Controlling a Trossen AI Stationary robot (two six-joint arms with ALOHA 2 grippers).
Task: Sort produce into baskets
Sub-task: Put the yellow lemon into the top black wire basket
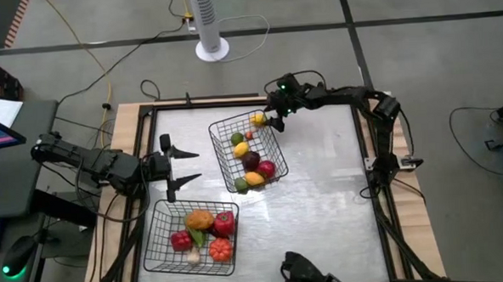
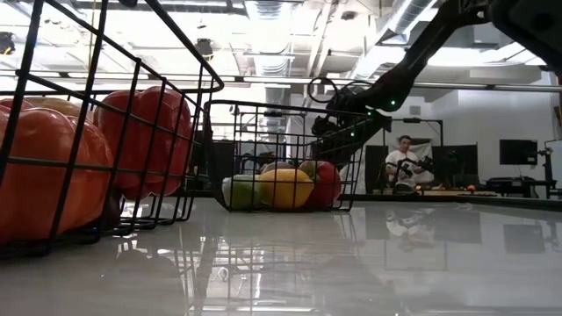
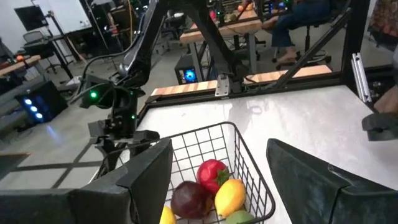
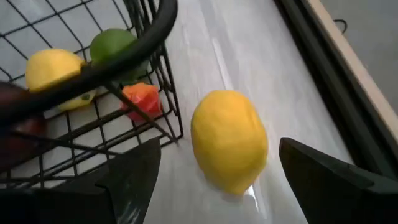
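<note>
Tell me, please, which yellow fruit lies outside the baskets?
The lemon on the table between the right gripper's open fingers, beside the far basket's corner; the other yellow ones lie inside it.

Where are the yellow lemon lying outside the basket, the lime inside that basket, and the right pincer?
yellow lemon (image 4: pixel 229 140), right wrist view, middle of its skin.
lime (image 4: pixel 114 46), right wrist view, its rounded top behind the wire.
right pincer (image 1: pixel 274 121), high view, midway between the fingertips.

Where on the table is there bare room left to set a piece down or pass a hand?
Bare: the table right of both baskets, up to the right arm's post. Crowded: the far basket, the near basket, and the far corner where the open right hand straddles a yellow lemon.
</note>
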